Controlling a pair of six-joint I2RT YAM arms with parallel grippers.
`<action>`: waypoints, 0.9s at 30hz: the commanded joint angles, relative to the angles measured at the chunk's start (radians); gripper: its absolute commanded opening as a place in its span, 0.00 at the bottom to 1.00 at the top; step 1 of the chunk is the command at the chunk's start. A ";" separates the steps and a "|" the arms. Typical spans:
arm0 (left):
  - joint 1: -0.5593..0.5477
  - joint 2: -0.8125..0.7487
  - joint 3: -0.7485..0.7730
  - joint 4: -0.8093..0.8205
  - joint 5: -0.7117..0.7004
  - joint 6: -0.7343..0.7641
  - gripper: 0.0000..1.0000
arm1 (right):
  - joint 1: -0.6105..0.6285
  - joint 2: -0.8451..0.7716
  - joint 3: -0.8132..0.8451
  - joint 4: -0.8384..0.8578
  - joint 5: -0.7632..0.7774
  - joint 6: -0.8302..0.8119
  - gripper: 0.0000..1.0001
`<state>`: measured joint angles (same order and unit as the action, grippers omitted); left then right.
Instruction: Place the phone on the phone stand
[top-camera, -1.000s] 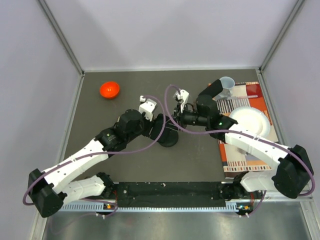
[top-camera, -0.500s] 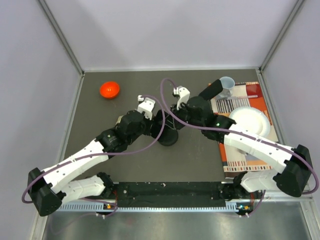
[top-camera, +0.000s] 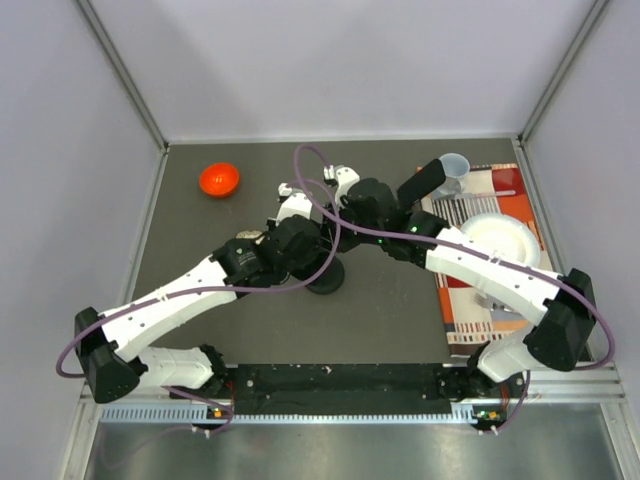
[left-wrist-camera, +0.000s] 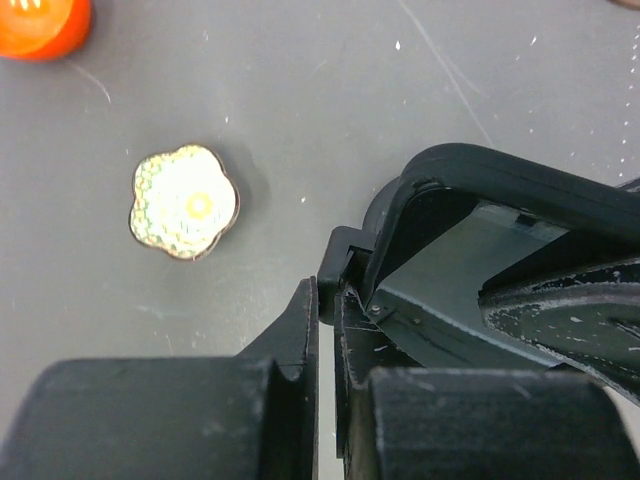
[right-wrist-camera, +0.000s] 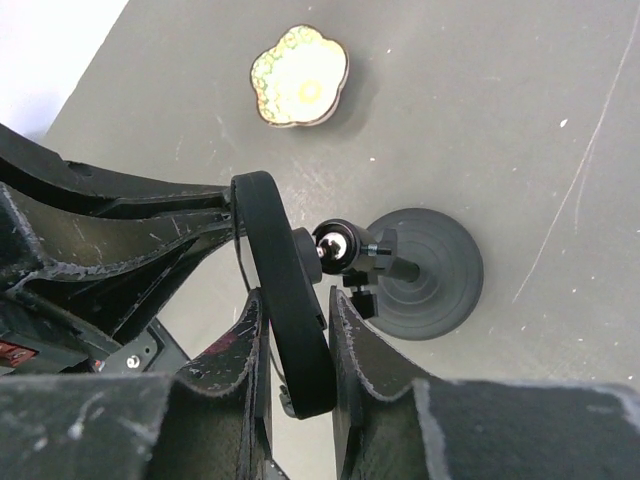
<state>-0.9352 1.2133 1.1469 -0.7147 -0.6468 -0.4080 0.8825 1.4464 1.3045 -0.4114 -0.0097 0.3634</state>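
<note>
1. Gripping the phone (right-wrist-camera: 270, 220) stand's black head edge-on in the right claw (right-wrist-camera: 295, 312), clenched across its two flat faces and held off the desk (top-camera: 400, 315).
2. Holding that head at the ball joint of the phone stand (right-wrist-camera: 430, 272), which is upright on its round base near the middle of the desk. Touching there by the right wrist view, though impossible to tell whether properly seated.
3. With the left claw (left-wrist-camera: 328, 300) closed to a thin slit, tips right at a small black block beside the right claw. Nothing plainly seen between its fingers.
4. Judged to be the adjusting step: the stand's head being set, with the phone still to be fetched.
5. Next, probably: finish setting the head, then open the right claw slowly and back straight off without dragging the stem.
6. Worth watching for a tip of the thin-stemmed stand. No hindrance likely from the flower-shaped disc (right-wrist-camera: 300, 75) nearby or the orange bowl (top-camera: 218, 179) well apart.
</note>
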 joint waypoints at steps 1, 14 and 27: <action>-0.005 -0.077 0.083 -0.255 -0.197 -0.126 0.00 | -0.109 0.077 -0.047 -0.215 0.519 -0.107 0.00; -0.005 -0.106 0.112 -0.270 -0.037 -0.034 0.17 | -0.168 0.108 -0.114 -0.141 0.300 -0.219 0.00; -0.001 -0.283 0.079 -0.315 0.032 -0.052 0.58 | -0.229 0.100 -0.145 -0.104 0.024 -0.261 0.00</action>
<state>-0.9382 0.9840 1.2430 -1.0042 -0.6106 -0.4610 0.6865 1.4883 1.2499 -0.2565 -0.1230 0.2420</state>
